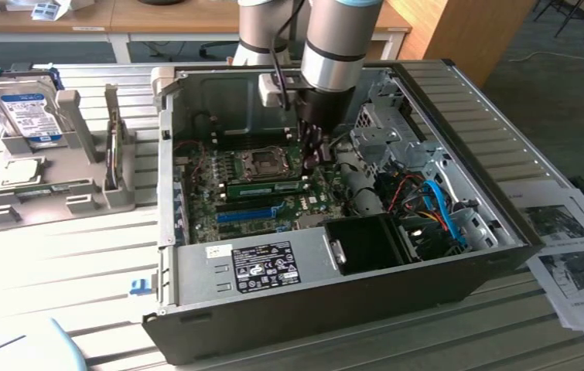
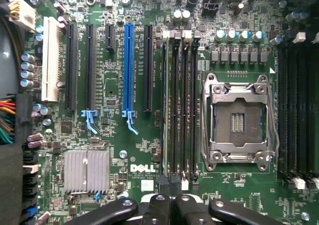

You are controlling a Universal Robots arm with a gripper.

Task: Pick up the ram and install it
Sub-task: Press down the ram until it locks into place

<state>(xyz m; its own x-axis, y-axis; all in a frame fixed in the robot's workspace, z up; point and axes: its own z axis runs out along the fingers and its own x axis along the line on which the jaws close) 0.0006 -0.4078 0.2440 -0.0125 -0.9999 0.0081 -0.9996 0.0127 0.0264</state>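
1. Nearest in the exterior view, the slatted counter (image 1: 65, 263) carries an open computer case (image 1: 322, 309) lying on its side. The case's near wall bears a white-and-black label (image 1: 263, 263).
2. Just behind that wall is a black boxy shroud (image 1: 374, 239). Blue cables (image 1: 442, 209) and red ones run beside it on the exterior view's right.
3. Printed papers (image 1: 570, 247) lie on the counter, right of the case in the exterior view.
4. Further in lies the green motherboard (image 1: 204, 209), with a long blue slot (image 1: 245, 214) among black ones.
5. The ram (image 1: 266, 188) stands on edge in a memory slot, between the blue slot and the bare silver CPU socket (image 1: 266, 161). Its white label faces the near side.
6. The arm (image 1: 338, 39) reaches down into the case. Its jaws are pressed together over the memory slots, at the ram's end on the exterior view's right. I cannot tell if they touch it. They pinch nothing.
7. In the wrist view the dark fingertips (image 2: 160, 205) meet over the end of the slots beside the socket.
8. Well apart, on the exterior view's left, a grey rack (image 1: 54, 193) holds an upright silver hard drive (image 1: 25, 112) with a blue-white label.
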